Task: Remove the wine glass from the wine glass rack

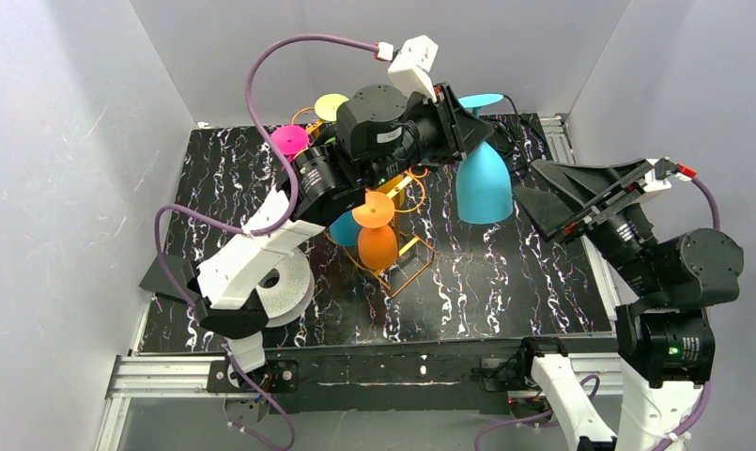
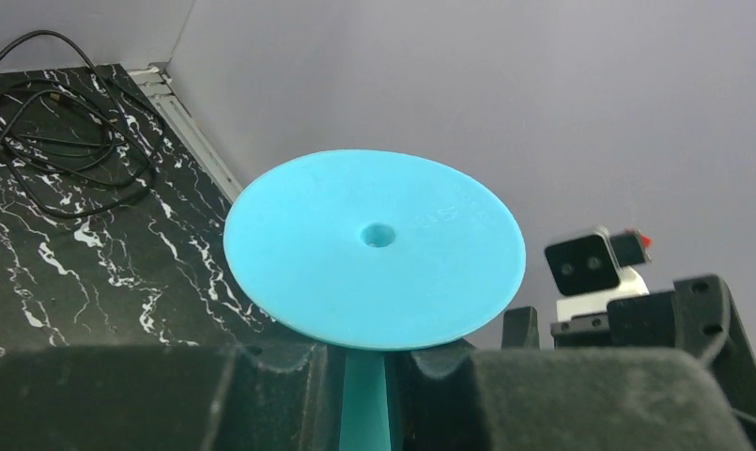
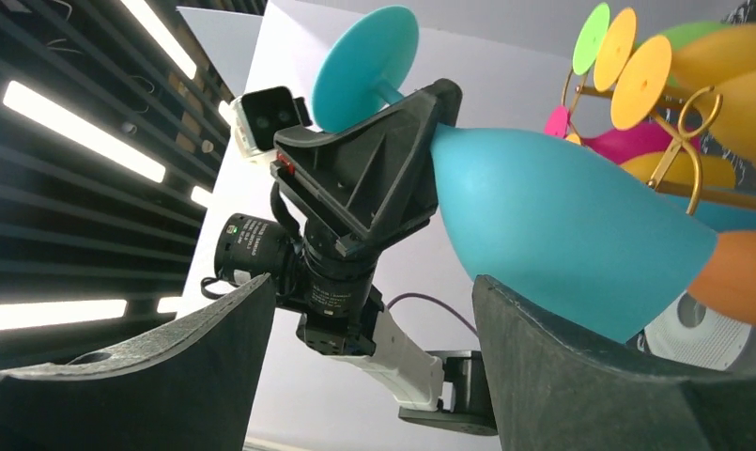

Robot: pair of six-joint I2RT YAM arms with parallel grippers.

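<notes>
The left claw [image 1: 470, 120] clenches the stem of the blue wine glass [image 1: 484, 183], bowl down, just beside the rack [image 1: 404, 263] and apparently free of it, while the right claw [image 1: 528, 183] gapes empty nearby — the lift-off looks done, so next it likely needs setting down gently on the table [image 1: 543, 282].

Glass [image 1: 484, 183]: turquoise plastic, opaque, matt; foot smooth.
Rack [image 1: 409, 256]: thin orange-gold wire, metallic gloss.
Orange glass [image 1: 378, 246]: same matt plastic.
Left gripper [image 2: 364, 381], fingers [image 2: 148, 399]: black plastic, matt, fine-grained.
Right gripper [image 3: 372, 310], fingers [image 3: 590, 376]: same black plastic, slightly rough.
Table [image 1: 515, 282]: black with white marble veining, faint sheen.
Rail [image 1: 167, 374]: bare silver metal, dull.
Spool [image 1: 289, 287]: white plastic.
</notes>
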